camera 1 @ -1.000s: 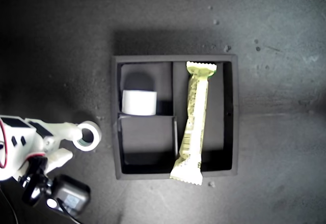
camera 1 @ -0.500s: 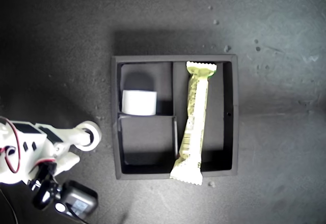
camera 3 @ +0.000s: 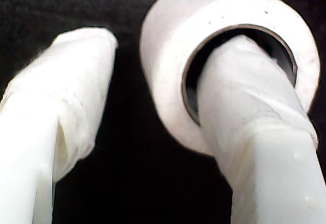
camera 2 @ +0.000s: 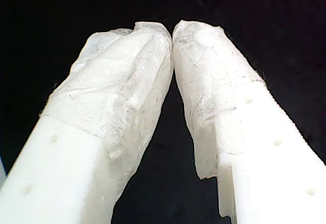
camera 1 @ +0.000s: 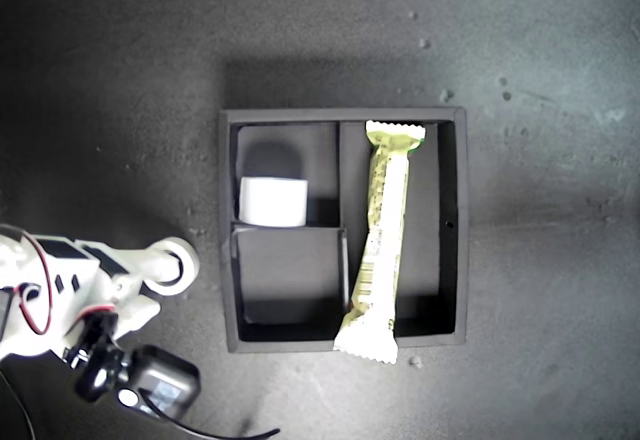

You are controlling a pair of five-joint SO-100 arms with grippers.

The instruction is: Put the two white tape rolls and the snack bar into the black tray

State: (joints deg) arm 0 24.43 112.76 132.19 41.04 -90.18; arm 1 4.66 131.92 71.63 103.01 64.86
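- My second gripper [camera 3: 153, 81] has one finger [camera 3: 244, 112] pushed through the hole of a tape roll [camera 3: 229, 61] with a grey-green core. The other finger [camera 3: 61, 91] stands clear outside the roll, with a dark gap between it and the roll's wall, so the jaws are parted and the roll lies on the table around the one finger rather than being pinched.
- In the exterior view that same roll [camera 1: 172, 265] sits at the tip of the white arm [camera 1: 70, 280] near the view's lower left, just outside the tray's [camera 1: 228, 230] left wall and not over any compartment.
- My first gripper [camera 2: 172, 33] shows only in its own wrist view: its two taped fingertips meet at the tips, closed on nothing, with black behind them. I cannot tell where it is in the scene.
- The other roll [camera 1: 272, 201], all white, stands on edge in the small compartment at the tray's upper left in the exterior view, against the divider to the small compartment below it.
- That lower small compartment [camera 1: 290, 275] holds nothing.
- The bar [camera 1: 382, 240] lies lengthwise in the long compartment on the exterior view's right, slightly tilted; its lower crimped end rides over the tray's near rim and sticks out onto the dark table [camera 1: 540, 340].
- A black camera housing with a thin cable sits on the arm at the exterior view's bottom left.
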